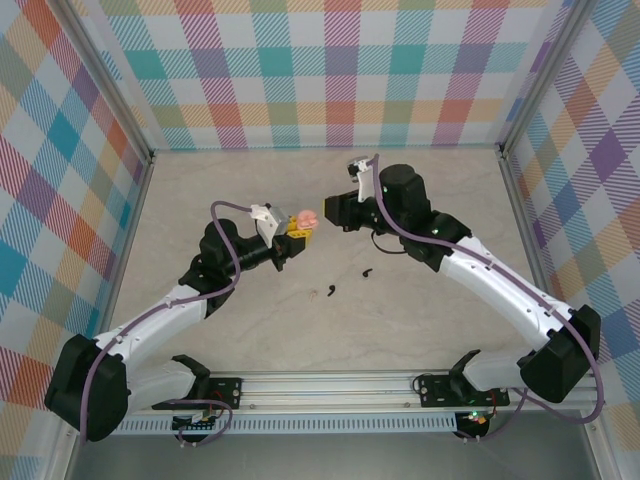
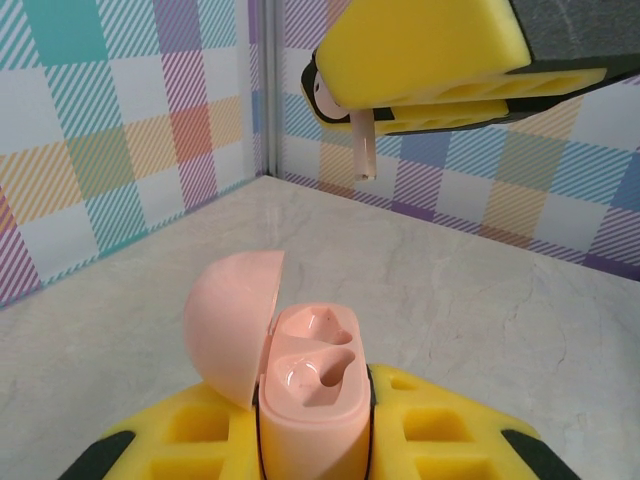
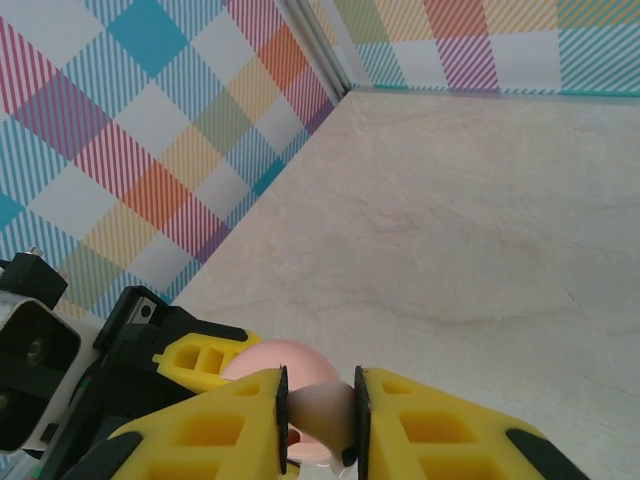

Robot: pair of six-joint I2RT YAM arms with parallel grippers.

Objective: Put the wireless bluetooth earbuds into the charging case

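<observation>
Right gripper first: its yellow jaws are clamping the whitish earbud, the bulb pinched between the pads and the stem pointing down. It is hanging in the air just above the charging case, not touching it. The left gripper is gripping that pink case from both sides, jaws closed on its body, holding it upright near the middle of the desk. The case lid is standing open, tilted off to the left, and both sockets are facing up. Further out, a black earbud and a second black earbud are lying on the desk, nearer the arm bases, apart from each other and clear of both grippers.
</observation>
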